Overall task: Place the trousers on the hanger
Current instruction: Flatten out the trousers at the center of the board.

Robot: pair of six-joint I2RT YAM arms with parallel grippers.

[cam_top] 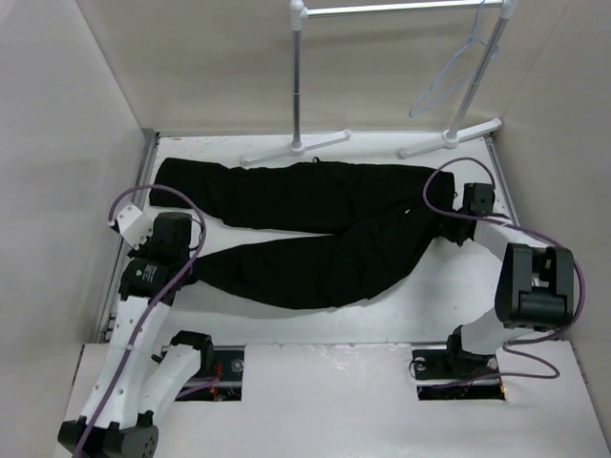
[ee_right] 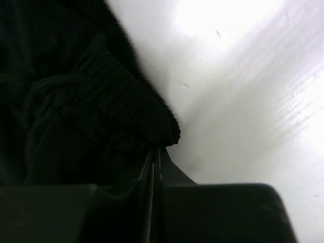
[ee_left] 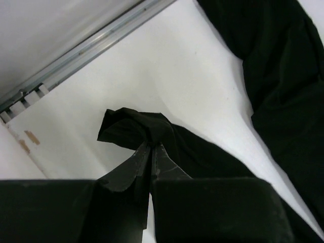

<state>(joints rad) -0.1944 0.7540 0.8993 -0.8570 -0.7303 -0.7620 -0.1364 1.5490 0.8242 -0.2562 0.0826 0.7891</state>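
The black trousers lie flat across the table, waist to the right and both legs running left. My left gripper sits at the end of the nearer leg. In the left wrist view it is shut on a bunched-up bit of that cuff, lifted well off the table. At the waist end, my right gripper has its jaws together on the ribbed waistband edge; the tips disappear into the fabric. The pale hanger hangs from the rack's bar at the back right.
A white clothes rack stands at the back, its feet on the table just beyond the trousers. White walls close in the left, back and right sides. A metal rail runs along the table's left edge.
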